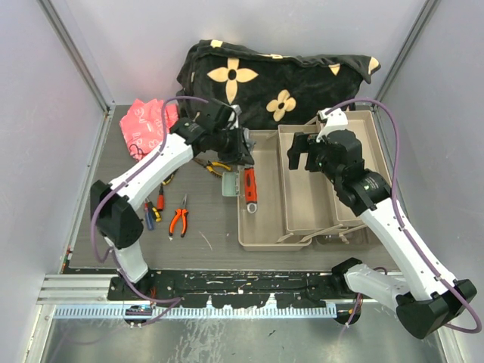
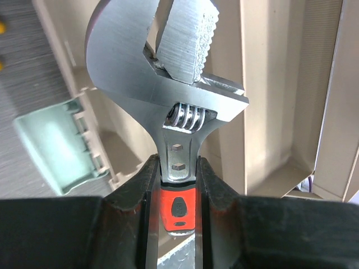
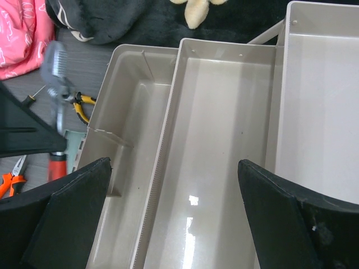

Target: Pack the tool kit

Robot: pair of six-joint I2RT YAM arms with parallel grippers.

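Observation:
The toolbox is folded open into beige trays (image 1: 262,223). My left gripper (image 1: 240,155) is shut on the adjustable wrench (image 1: 249,187), which has a steel head and a red handle. It holds the wrench above the leftmost tray's far-left part. In the left wrist view the fingers (image 2: 143,190) clamp the wrench (image 2: 168,84) where the neck meets the handle, with the tray (image 2: 269,112) behind. My right gripper (image 1: 305,156) hovers open and empty over the middle tray (image 3: 219,129); the blurred wrench (image 3: 56,112) shows at the left of that view.
Orange pliers (image 1: 179,220), screwdrivers (image 1: 150,212) and yellow-handled pliers (image 1: 218,166) lie on the table left of the box. A green latch (image 1: 229,184) sticks out from the box side. A pink bag (image 1: 147,125) and the black flowered blanket (image 1: 272,83) lie at the back.

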